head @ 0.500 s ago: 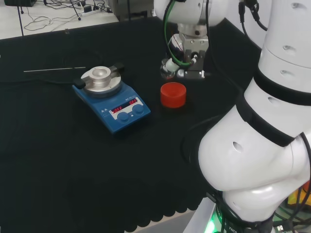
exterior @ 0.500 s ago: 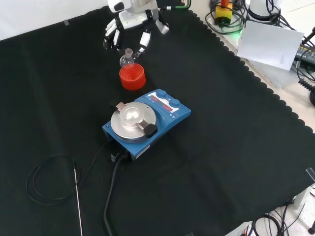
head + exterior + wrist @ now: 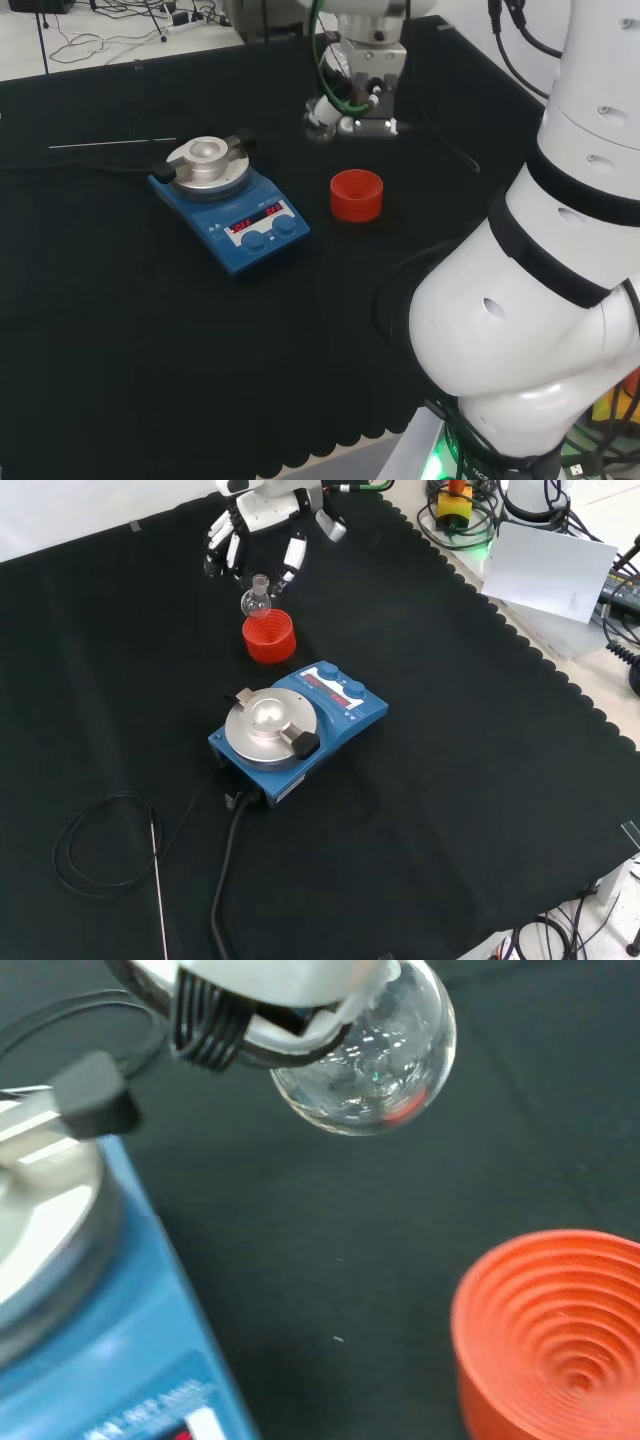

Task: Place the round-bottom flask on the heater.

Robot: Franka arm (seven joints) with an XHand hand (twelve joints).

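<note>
While the black and white hand [image 3: 262,528] hangs above the cloth, its fingers [image 3: 291,558] curl round the neck of the small clear glass round-bottom flask [image 3: 256,601], so the bulb hangs free below them. Holding it by the neck leaves the round bottom bare, which I judge suits setting it into the dished silver top plate of the blue heater [image 3: 298,730]. Just under the fingers in the front view stands the red ribbed ring stand [image 3: 268,637], empty, with the flask clear of it. The heater lies beyond the stand from the fingers, its black clamp pieces at the plate's rim. A black cable [image 3: 232,852] and a thin metal rod [image 3: 157,888] lie past the heater, out of the way.
</note>
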